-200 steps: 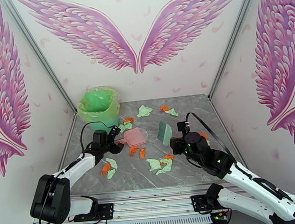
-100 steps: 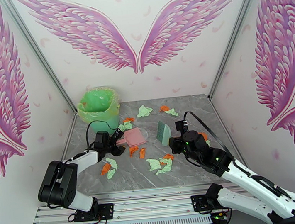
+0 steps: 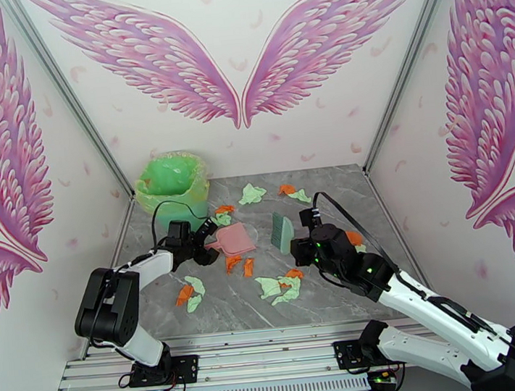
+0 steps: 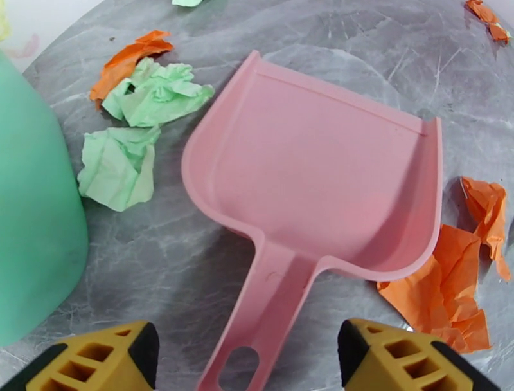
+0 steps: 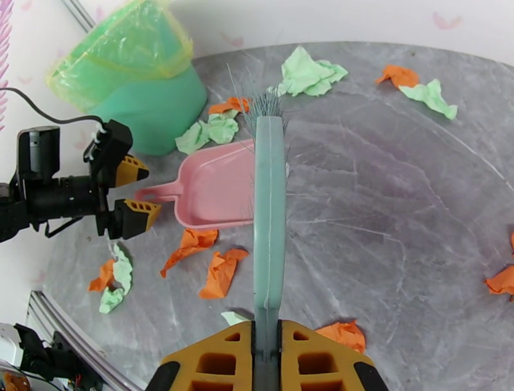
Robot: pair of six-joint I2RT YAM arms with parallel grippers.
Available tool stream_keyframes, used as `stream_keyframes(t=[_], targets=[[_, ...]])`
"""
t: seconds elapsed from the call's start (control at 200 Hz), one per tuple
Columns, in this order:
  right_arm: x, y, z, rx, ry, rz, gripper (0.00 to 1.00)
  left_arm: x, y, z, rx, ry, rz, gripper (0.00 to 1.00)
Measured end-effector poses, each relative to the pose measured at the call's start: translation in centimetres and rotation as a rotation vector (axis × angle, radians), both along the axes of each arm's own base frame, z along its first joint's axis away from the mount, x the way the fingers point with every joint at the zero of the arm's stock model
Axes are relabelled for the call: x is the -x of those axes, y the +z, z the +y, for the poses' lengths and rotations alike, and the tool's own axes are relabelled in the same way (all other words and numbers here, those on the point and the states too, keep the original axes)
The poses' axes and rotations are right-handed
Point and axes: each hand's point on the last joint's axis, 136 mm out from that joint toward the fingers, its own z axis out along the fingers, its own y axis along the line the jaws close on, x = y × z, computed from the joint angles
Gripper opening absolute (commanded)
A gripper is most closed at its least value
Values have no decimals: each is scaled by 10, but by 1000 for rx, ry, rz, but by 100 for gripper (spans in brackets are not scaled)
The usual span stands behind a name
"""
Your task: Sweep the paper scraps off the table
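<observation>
Pale green and orange paper scraps [image 3: 281, 286] lie scattered over the grey marble table [image 3: 331, 200]; some [image 4: 119, 167] [image 5: 218, 270] sit close around a pink dustpan [image 3: 234, 238] [image 4: 315, 180] [image 5: 212, 190]. My left gripper [image 3: 208, 244] [image 4: 247, 354] [image 5: 138, 193] is open, its yellow fingertips on either side of the dustpan's handle with a gap on both sides. My right gripper [image 3: 303, 250] [image 5: 266, 354] is shut on the handle of a teal brush [image 3: 283, 232] [image 5: 270, 193], whose bristles point toward the dustpan's right rim.
A green bin [image 3: 173, 190] [image 5: 141, 83] with a green liner stands at the back left, just left of the dustpan. More scraps [image 3: 254, 193] lie near the back wall. A metal rail [image 3: 258, 352] runs along the table's near edge.
My left gripper has moved forward and down to straddle the dustpan handle, jaws slightly narrower. The right arm has carried the brush a little left, closer to the dustpan.
</observation>
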Motion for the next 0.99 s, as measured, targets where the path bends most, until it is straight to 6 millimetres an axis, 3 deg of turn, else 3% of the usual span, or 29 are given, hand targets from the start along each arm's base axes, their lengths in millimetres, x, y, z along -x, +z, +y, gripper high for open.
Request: stream_keyframes(t=[0.395,0.995], targets=[[0,2,-1,-17,0,-13,0,4,-15,-10,-61,-42,68,67],[3,-8,0,-30,7,7,0,7,-22,-9,-89,-50,95,36]])
